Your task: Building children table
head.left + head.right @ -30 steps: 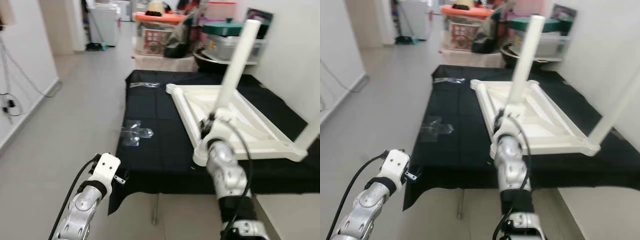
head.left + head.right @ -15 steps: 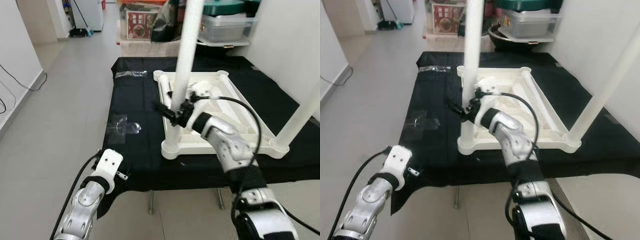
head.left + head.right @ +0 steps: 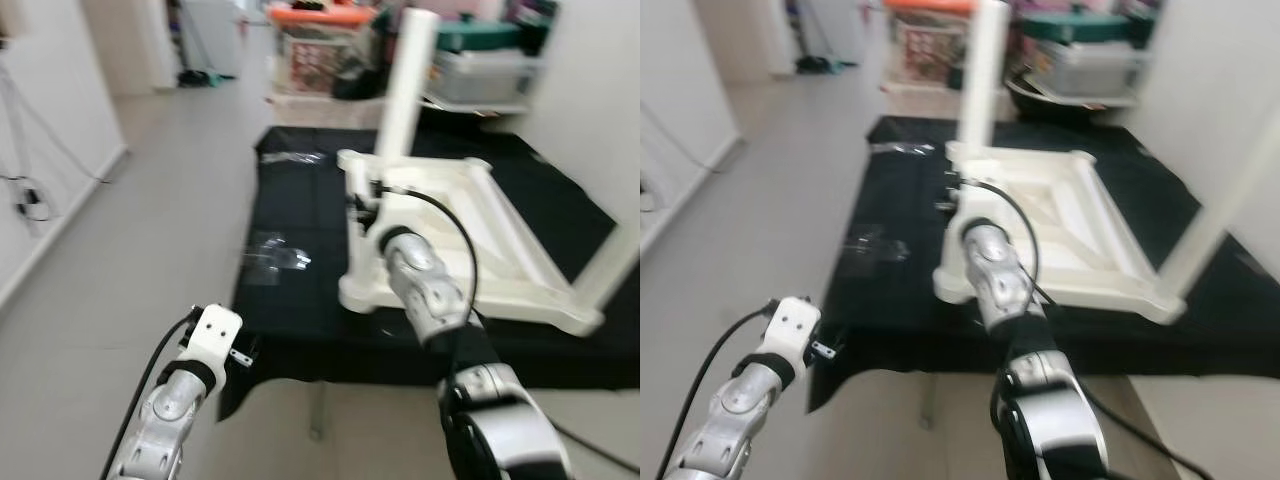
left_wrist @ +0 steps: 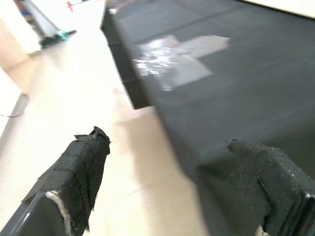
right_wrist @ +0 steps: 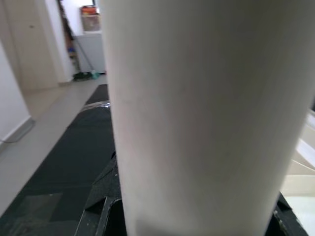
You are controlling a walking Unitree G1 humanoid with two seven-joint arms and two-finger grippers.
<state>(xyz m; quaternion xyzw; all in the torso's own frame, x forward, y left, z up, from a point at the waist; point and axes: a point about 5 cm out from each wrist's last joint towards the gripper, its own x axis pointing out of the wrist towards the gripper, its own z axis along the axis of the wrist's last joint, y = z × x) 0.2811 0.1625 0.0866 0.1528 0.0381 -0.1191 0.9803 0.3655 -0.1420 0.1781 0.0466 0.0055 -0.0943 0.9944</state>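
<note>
Nearest, the silver left arm hangs low over the pale smooth floor tiles (image 3: 120, 250), and its left gripper (image 4: 172, 182) has its two frayed, tape-wrapped black fingers (image 4: 81, 167) spread wide apart, holding nothing, just off the near edge of the black cloth-covered low table (image 3: 300, 300). The cloth is matte and dark, draped over the near edge, with faint fold lines across it. A crumpled clear plastic bag (image 3: 275, 255) lies flat and glossy on its left part, and a second clear plastic wrapper (image 3: 290, 157) lies at the far left corner.

To the right, the silver right arm reaches forward to the upside-down white plastic children's table top (image 3: 470, 230), a ribbed rectangular frame lying on the cloth. The right gripper (image 3: 362, 205) is at the base of the round white plastic table leg (image 3: 408, 85) that stands upright on the frame's near left corner; in the wrist view the smooth, pale leg (image 5: 197, 113) sits between the black fingers (image 5: 103, 206), which are pressed against it on both sides. Another white leg (image 3: 1230, 190) rises at the near right corner.

Beyond the table, stacked plastic storage bins and boxes (image 3: 330, 50) crowd the far wall, blurred. White walls (image 3: 50, 130) run along the left.
</note>
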